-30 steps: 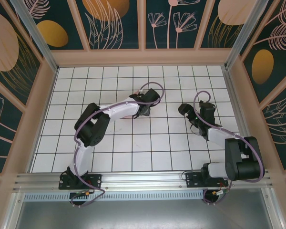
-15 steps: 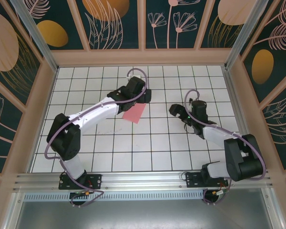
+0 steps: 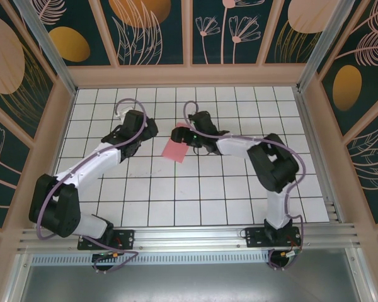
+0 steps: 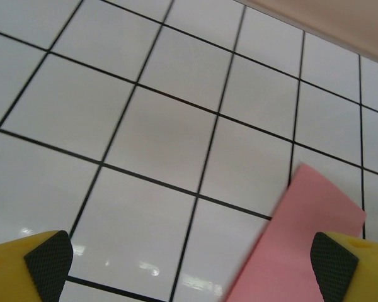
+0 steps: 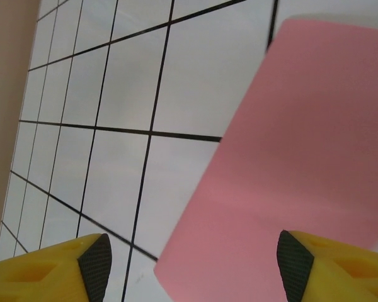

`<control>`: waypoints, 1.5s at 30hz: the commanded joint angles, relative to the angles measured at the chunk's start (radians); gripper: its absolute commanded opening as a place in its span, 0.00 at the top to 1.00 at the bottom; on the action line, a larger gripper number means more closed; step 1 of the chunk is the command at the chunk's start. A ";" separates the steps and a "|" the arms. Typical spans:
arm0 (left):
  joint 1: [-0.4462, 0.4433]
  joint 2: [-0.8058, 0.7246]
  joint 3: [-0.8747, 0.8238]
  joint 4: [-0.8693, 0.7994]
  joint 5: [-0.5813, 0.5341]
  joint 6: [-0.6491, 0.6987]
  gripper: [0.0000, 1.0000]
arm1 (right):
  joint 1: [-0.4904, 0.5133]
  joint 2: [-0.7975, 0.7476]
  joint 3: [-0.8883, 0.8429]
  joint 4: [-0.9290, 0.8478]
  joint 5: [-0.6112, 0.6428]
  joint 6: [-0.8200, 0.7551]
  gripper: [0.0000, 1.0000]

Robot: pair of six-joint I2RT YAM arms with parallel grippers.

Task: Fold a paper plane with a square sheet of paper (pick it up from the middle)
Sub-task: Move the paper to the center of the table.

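The left gripper [image 3: 145, 129] has pulled away to the left of centre in the overhead view, leaving the pink sheet of paper [image 3: 175, 150] it was working over a second ago, and the right gripper [image 3: 178, 134] has swung across from the right side to take its place at the sheet's upper end. The sheet lies where it lay half a second back, flat on the white gridded table [image 3: 176, 195] just above the middle of the frame, tilted across the grid lines. It reads as an oblong rather than a square, so at least one fold is probably in. From the left wrist camera the left gripper [image 4: 190, 263] shows its jaws spread wide over bare tiles, the paper's edge [image 4: 302, 245] at lower right. The right gripper [image 5: 195, 267] has its jaws apart above the sheet [image 5: 290, 157], pinching nothing. This looks like a hand-over between folds: the right arm appears set to make the next crease.
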State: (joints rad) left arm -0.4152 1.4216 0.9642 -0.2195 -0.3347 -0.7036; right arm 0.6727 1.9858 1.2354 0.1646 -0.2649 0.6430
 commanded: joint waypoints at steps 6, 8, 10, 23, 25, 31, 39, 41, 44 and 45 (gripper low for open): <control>0.081 -0.069 -0.097 0.040 0.071 -0.054 0.01 | 0.023 0.227 0.285 -0.159 -0.066 -0.005 0.35; 0.086 -0.070 -0.102 0.040 0.077 -0.049 0.01 | 0.025 0.262 0.327 -0.191 -0.069 -0.006 0.36; 0.088 -0.069 -0.104 0.042 0.083 -0.045 0.02 | 0.027 0.284 0.348 -0.221 -0.066 -0.019 0.36; 0.090 -0.067 -0.120 0.093 0.202 0.018 0.01 | 0.006 0.115 0.086 -0.447 -0.013 -0.358 0.34; 0.090 -0.058 -0.124 0.116 0.258 0.033 0.02 | -0.006 0.046 0.004 -0.451 -0.017 -0.400 0.33; 0.090 -0.018 -0.120 0.177 0.421 0.057 0.08 | -0.018 -0.103 -0.125 -0.430 -0.063 -0.381 0.33; 0.052 0.065 -0.125 0.320 0.651 -0.027 0.26 | -0.068 -0.419 -0.306 -0.246 0.024 -0.026 0.31; 0.019 0.096 -0.111 0.344 0.678 -0.040 0.31 | -0.091 -0.477 -0.365 -0.248 0.051 0.053 0.31; -0.042 0.158 -0.077 0.381 0.710 -0.066 0.43 | -0.120 -0.550 -0.451 -0.256 0.044 0.155 0.31; -0.064 0.184 -0.062 0.399 0.728 -0.078 0.47 | -0.156 -0.573 -0.487 -0.249 0.034 0.181 0.32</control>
State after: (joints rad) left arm -0.4324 1.5562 0.8593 0.0956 0.3058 -0.7502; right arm 0.5503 1.4502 0.8265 -0.0856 -0.2497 0.6651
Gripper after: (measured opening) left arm 0.557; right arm 0.687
